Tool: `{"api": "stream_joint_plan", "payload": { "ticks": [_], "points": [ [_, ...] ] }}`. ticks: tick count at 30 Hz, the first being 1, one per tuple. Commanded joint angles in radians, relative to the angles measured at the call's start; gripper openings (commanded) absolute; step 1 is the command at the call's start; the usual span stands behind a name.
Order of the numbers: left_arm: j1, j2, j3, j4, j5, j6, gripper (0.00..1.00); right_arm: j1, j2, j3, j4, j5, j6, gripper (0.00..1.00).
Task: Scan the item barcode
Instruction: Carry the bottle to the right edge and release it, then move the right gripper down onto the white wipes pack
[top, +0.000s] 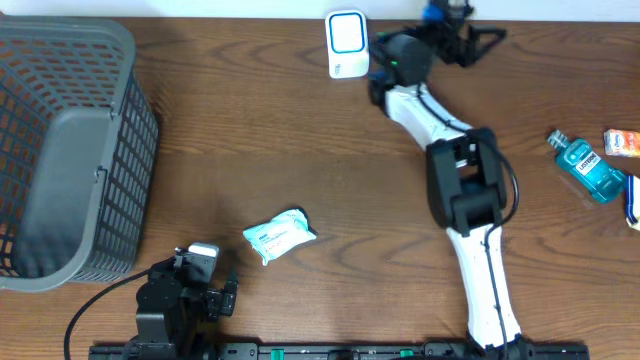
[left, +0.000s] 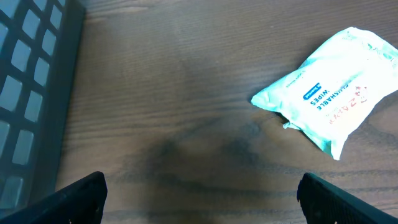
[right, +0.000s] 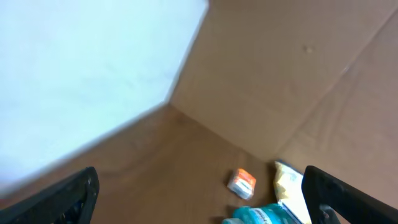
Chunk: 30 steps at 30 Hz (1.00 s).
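Left hand (left: 202, 182) and right hand (right: 200, 177) apparently open.

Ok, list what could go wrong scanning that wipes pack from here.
1. The wipes pack lies right of the open left jaws, not between them; closing now would likely miss it.
2. No barcode shows on its upper face, so the code may end up facing away from the scanner.
3. The right arm stretches beside the scanner and could block the carry.
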Motion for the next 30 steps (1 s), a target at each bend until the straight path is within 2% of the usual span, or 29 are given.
{"api": "stream_joint_plan", "payload": {
  "ticks": [1, 5, 7, 9, 12, 14, 15, 18, 20, 24, 27, 30],
  "points": [
    [0.003, -0.003, -0.013, -0.032, 0.002, -0.002, 0.98, 0.078, -0.190, 0.109, -0.053, -0.029, 0.021, 0.99],
    [0.003, -0.003, -0.013, -0.032, 0.002, -0.002, 0.98, 0.159, -0.344, 0.126, -0.206, -0.053, 0.138, 0.99],
    [0.003, -0.003, -0.013, -0.032, 0.002, -0.002, 0.98, 0.206, -0.428, 0.126, -0.377, -0.143, 0.195, 0.99],
    [0.003, -0.003, -0.013, -0.032, 0.002, -0.002, 0.98, 0.242, -0.497, 0.126, -0.639, -0.280, 0.257, 0.99],
    [0.003, -0.003, -0.013, -0.032, 0.002, -0.002, 0.98, 0.277, -0.610, 0.126, -1.335, -0.659, 0.446, 0.99],
    [0.003, -0.003, -0.013, -0.032, 0.002, -0.002, 0.98, 0.279, -0.674, 0.126, -1.785, -1.052, 0.512, 0.99],
    [0.003, -0.003, -0.013, -0.032, 0.002, -0.002, 0.98, 0.277, -0.691, 0.126, -1.913, -1.186, 0.542, 0.99],
    [0.003, -0.003, -0.013, -0.032, 0.002, -0.002, 0.98, 0.267, -0.710, 0.126, -2.236, -1.469, 0.785, 0.99],
    [0.003, -0.003, -0.013, -0.032, 0.002, -0.002, 0.98, 0.260, -0.690, 0.119, -2.405, -1.648, 0.891, 0.99],
    [0.003, -0.003, -0.013, -0.032, 0.002, -0.002, 0.98, 0.253, -0.610, 0.056, -2.606, -2.086, 0.909, 0.99],
    [0.003, -0.003, -0.013, -0.032, 0.002, -0.002, 0.98, 0.261, -0.551, 0.008, -2.671, -2.247, 0.924, 0.99],
    [0.003, -0.003, -0.013, -0.032, 0.002, -0.002, 0.98, 0.269, -0.495, -0.035, -2.724, -2.288, 1.010, 0.99]
  ]
}}
